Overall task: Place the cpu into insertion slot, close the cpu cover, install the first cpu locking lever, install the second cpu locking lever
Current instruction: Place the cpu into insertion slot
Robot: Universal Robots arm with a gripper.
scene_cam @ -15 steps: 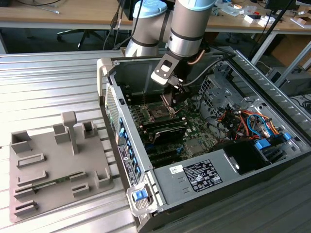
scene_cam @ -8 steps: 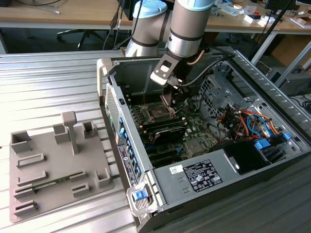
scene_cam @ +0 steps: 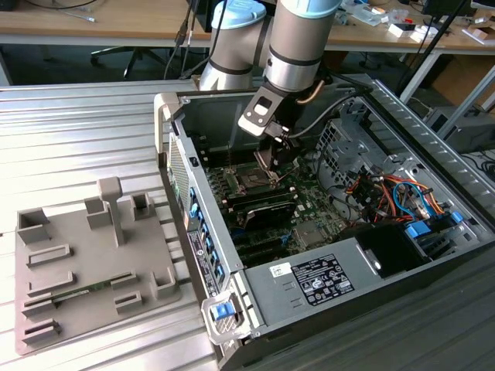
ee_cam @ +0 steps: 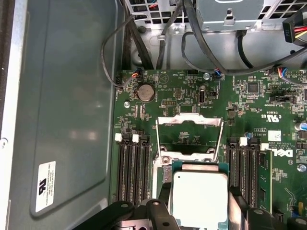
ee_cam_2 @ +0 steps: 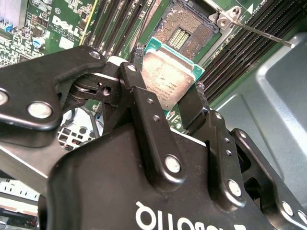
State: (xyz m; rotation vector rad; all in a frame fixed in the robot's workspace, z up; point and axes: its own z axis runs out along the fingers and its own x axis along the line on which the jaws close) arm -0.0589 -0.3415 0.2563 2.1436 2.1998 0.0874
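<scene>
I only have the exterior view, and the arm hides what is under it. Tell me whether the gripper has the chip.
Observer: Yes. In the second wrist view the gripper is shut on the chip, clamping it by two opposite edges.
Operator: Report the socket.
Observer: The socket is bare, with its contact field exposed. The chip hangs short of it and is not seated.
Operator: Now check the cover.
Observer: In the first wrist view the cover stands swung open, and the board shows through its window.
</scene>
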